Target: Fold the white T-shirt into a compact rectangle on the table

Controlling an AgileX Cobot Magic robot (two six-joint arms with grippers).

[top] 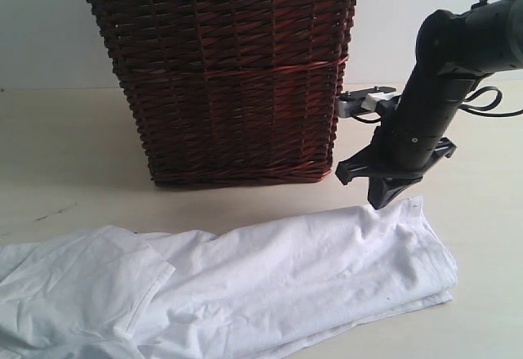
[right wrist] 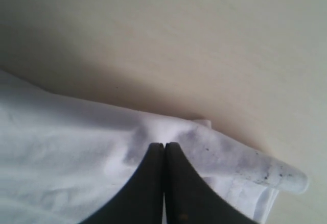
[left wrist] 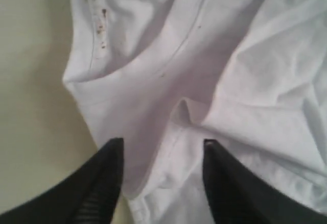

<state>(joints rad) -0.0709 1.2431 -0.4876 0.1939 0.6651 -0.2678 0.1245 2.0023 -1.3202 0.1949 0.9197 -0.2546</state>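
T-shirt [top: 286, 277] runs long left to right; my right gripper [top: 380, 204] is shut just above its back edge near the right end, left gripper [left wrist: 162, 147] released above it.

Exterior: low, close to the table [top: 65, 163], facing the wicker basket [top: 221, 81] across the white T-shirt [top: 270, 285]. Wrist views: each close above that shirt, the part shared by all three.

Pale cream matte table [top: 65, 146]. Carries, toward the back, an upright dark brown wicker basket [top: 221, 81] with white lace trim at the rim. Bears, nearer the camera, a rumpled white T-shirt [top: 286, 277], spread across the front, lying clear of the basket with bare tabletop between.
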